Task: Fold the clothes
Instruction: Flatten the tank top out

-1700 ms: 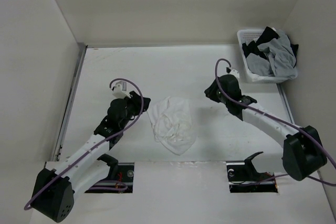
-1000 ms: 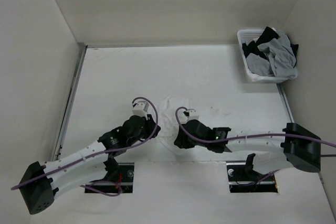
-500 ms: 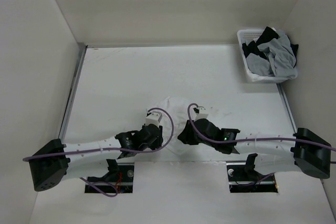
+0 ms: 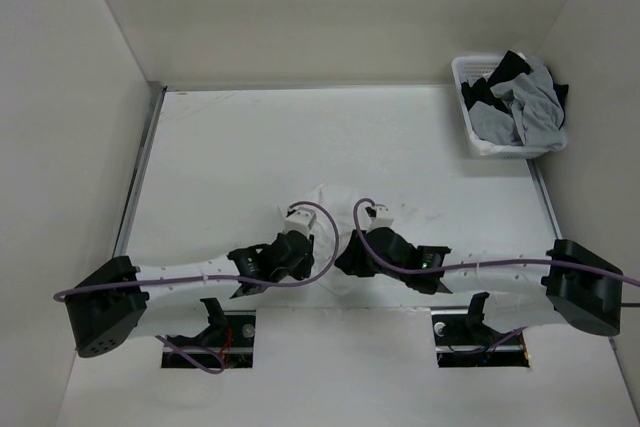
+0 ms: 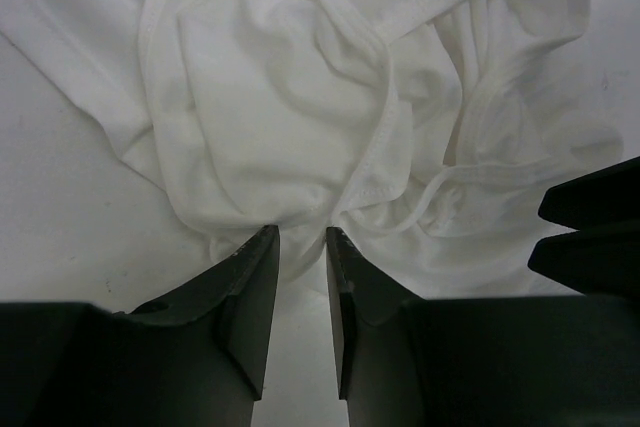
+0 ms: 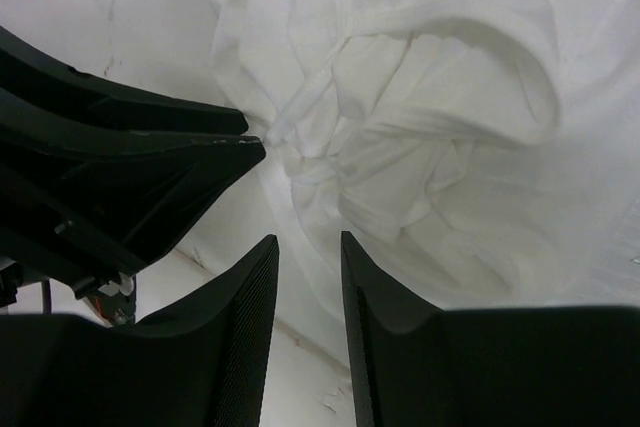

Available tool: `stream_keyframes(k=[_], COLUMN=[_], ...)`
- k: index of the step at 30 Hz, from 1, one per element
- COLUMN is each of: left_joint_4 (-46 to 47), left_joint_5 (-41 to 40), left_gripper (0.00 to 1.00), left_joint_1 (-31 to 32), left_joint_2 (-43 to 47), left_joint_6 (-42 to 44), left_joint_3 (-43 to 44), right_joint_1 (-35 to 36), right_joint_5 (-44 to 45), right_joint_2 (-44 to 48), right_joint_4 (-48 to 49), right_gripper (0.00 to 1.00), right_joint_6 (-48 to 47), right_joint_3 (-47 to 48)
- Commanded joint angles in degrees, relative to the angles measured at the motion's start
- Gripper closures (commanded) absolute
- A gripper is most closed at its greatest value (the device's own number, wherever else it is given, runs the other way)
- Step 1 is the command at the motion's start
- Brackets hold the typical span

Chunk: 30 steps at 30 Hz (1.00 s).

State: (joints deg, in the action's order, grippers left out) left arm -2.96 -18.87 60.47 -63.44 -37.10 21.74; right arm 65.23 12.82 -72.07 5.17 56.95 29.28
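- Fingers (image 5: 250, 287) of left gripper (image 5: 298, 239) are standing narrowly apart at edge of white garment (image 5: 290, 97); grip unclear.
- Right gripper (image 6: 308, 243) fingers (image 6: 250, 297) are standing likewise over its folds; grip unclear.

White left arm (image 4: 185, 274), white right arm (image 4: 500, 269), black joints (image 4: 100, 309), purple cables (image 4: 312, 206), black tapered claw fingers (image 5: 250, 297).

Crumpled white garment (image 5: 300, 97) on white tabletop (image 5: 60, 237), filling 10 to 2 o'clock, left gripper (image 5: 300, 232) at 6 o'clock, black fingers a little apart, stitched cloth edge at their tips, right gripper (image 5: 537, 235) at 4 o'clock.
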Motion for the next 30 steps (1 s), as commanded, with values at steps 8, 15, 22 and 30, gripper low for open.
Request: stream_keyframes(k=[8,15,22,30], left_joint_4=[2.5,2.7,2.6,1.6], left_joint_5=[0.7,1.1,1.6,0.9], left_gripper=[0.82,0.7,0.83,0.95], left_joint_1=[0.8,2.9,3.2,1.9], left_joint_2=[-2.9,-2.4,-4.6,-2.8], left_joint_6=[1.8,2.0,2.1,1.0], left_joint_3=[3.0,3.6,3.7,3.7], right_joint_1=[-1.8,-2.9,-3.3,-3.3], right_joint_5=[0.4,2.0,3.3,3.8], right_joint_2=[-2.0,-2.3,-1.5,1.2], right_joint_4=[3.8,2.5,1.2,-2.1], right_gripper=[0.58,0.58,0.63,0.59], right_joint_6=[2.2,3.6,3.0,2.8], right_joint_3=[0.2,-0.5,0.7,-1.7])
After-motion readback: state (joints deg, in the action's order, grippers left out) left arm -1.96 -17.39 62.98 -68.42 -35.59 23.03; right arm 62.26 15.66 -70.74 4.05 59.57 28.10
